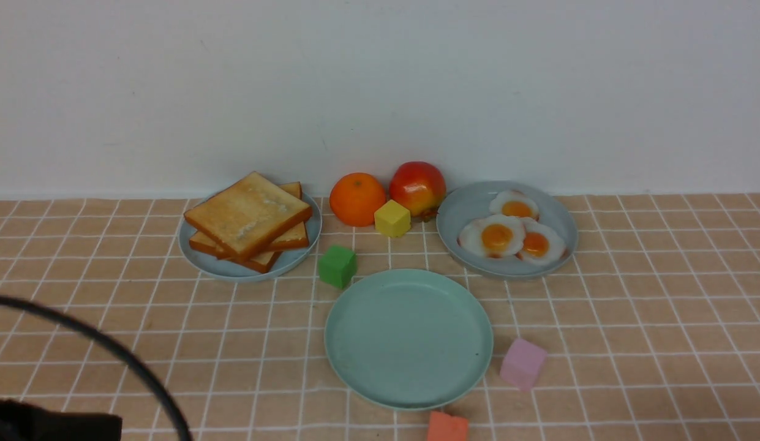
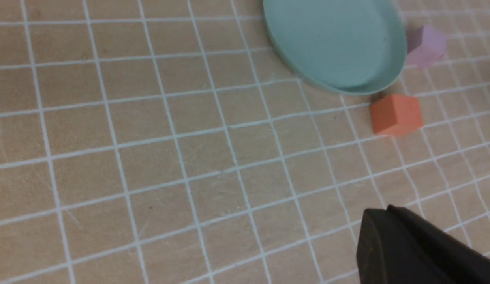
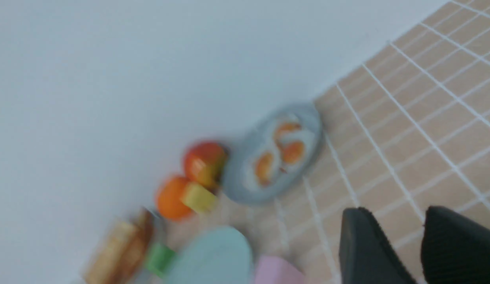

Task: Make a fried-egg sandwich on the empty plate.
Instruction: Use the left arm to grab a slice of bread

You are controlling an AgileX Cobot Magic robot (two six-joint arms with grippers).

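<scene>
Ribbed right pincer [image 3: 397,213] narrowly parted, empty; left pincer [image 2: 391,225]: cannot tell; round mint empty plate [image 1: 409,340].

The tiled table [image 1: 661,306] bears the empty plate [image 1: 408,339], two grey-blue plates [image 1: 196,257] [image 1: 468,208], orange [image 1: 357,199], apple [image 1: 417,187] and four cubes [image 1: 337,266].

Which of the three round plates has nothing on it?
The wide mint-green plate nearest the front is bare; the left grey-blue plate holds toast slices, the right one fried eggs.

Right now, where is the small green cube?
In the front view the small green cube sits just left of centre, between the grey-blue plate of toast and the round mint-green plate.
</scene>
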